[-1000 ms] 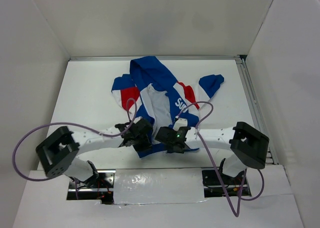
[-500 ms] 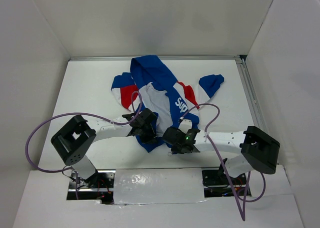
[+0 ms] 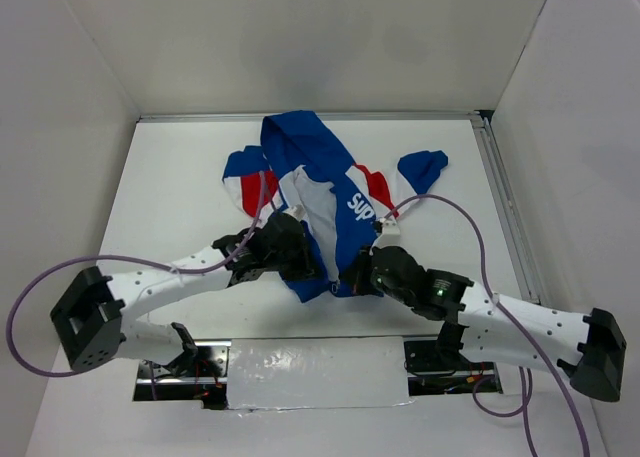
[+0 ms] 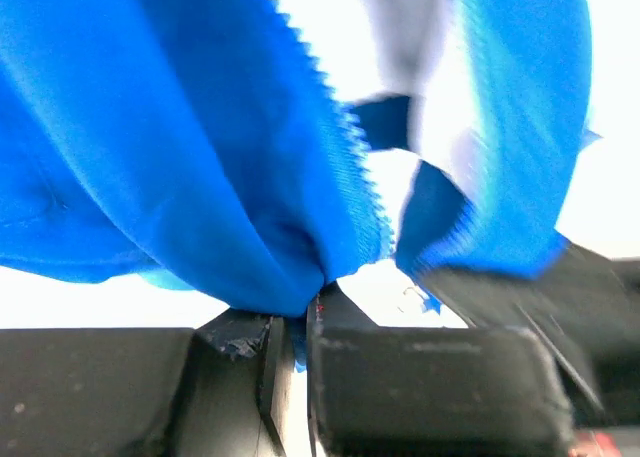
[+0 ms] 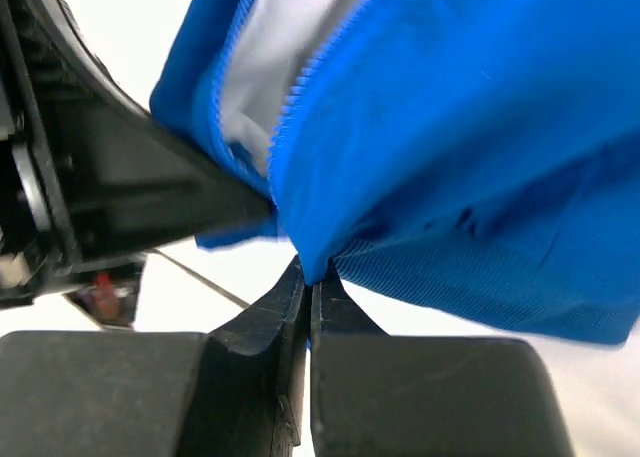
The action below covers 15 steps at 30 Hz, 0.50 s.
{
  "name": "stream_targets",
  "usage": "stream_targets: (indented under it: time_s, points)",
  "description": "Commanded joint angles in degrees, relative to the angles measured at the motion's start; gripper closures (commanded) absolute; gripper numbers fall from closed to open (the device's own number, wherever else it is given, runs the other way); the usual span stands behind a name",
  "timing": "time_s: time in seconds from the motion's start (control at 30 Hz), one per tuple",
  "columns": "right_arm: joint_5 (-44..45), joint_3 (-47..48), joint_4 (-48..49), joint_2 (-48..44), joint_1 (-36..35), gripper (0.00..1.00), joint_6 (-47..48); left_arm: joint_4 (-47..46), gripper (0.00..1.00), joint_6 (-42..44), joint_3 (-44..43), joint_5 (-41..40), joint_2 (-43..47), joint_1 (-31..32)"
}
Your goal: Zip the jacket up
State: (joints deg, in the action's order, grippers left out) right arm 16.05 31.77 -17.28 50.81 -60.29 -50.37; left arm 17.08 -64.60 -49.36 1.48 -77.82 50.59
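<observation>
The jacket [image 3: 318, 182] is lying open-fronted at the centre of the surface [image 3: 170, 192]. The left end effector [image 4: 297, 319] is pinching its near-left blue front edge. The right end effector [image 5: 308, 275] is pinching the near-right edge.

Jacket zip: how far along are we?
Done: left gripper and right gripper are each shut on a bottom front edge of the jacket. In hand: holding those two edges close together. Left: all the zipping. The zipper teeth are unjoined and white lining shows between the front panels.
</observation>
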Motion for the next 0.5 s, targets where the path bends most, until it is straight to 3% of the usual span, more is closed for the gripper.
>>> stream_targets:
  time_s: [0.0, 0.23, 0.47]
  points:
    - [-1.7, -2.5, 10.7, -5.8, 1.0, 1.0, 8.5, -4.0, 1.0, 4.0, -0.5, 1.6, 6.3, 1.9]
    - [-5.6, -7.9, 23.9, -12.8, 2.5, 1.0, 15.6, -5.4, 1.0, 1.7, 1.6, 2.3, 13.8, 2.9]
    - [-11.8, -10.8, 29.2, -14.2, 4.1, 1.0, 17.6, -1.8, 1.0, -1.3, 0.8, -0.1, 15.8, 3.6]
